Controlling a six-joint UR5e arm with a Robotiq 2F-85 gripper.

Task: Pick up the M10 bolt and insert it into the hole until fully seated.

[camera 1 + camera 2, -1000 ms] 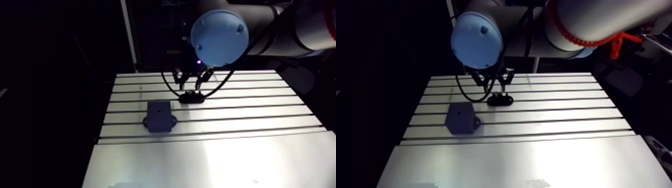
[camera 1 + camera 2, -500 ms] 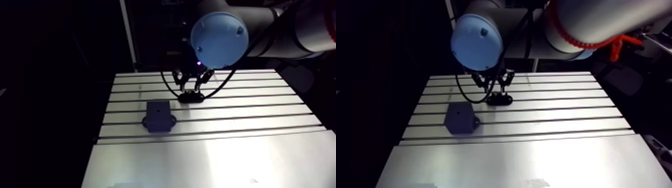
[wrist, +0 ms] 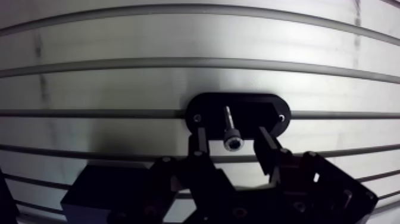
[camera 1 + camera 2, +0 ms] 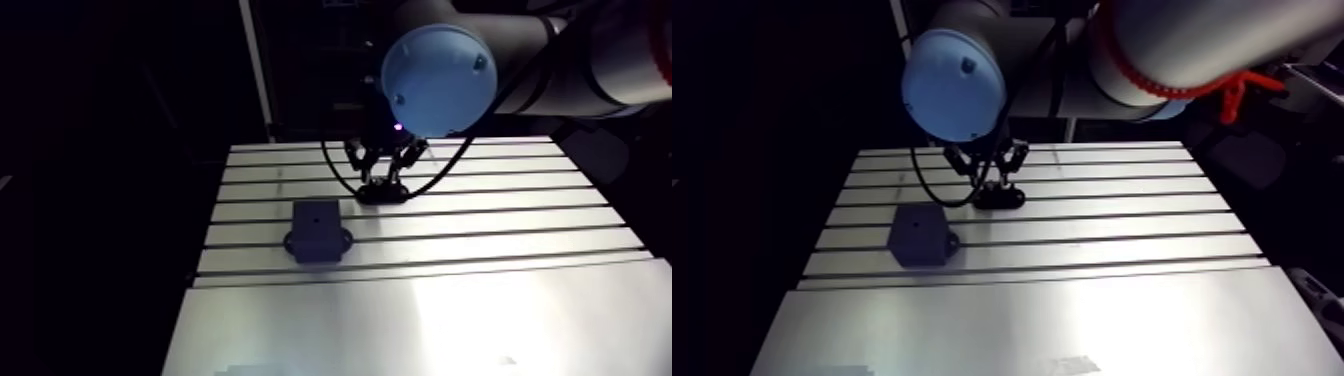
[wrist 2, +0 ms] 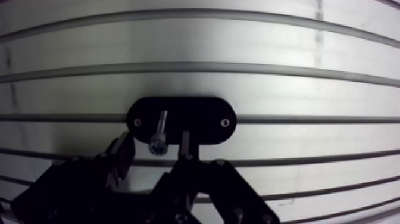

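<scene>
Light is striking the table (image 4: 440, 320) from above and glaring white on the smooth strip well nearer the camera than the black oval plate (image 4: 382, 195), while everything beyond the table's edges is sinking into darkness. In the wrist view a soft shadow is lying on the metal just beside the plate. The bolt (image 3: 232, 136) standing in it is glinting, and the slots (image 3: 119, 62) around it are bowing into curves.

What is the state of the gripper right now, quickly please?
Gripper: open, one finger on each side of the upright M10 bolt, gaps visible on both sides, holding nothing.
</scene>
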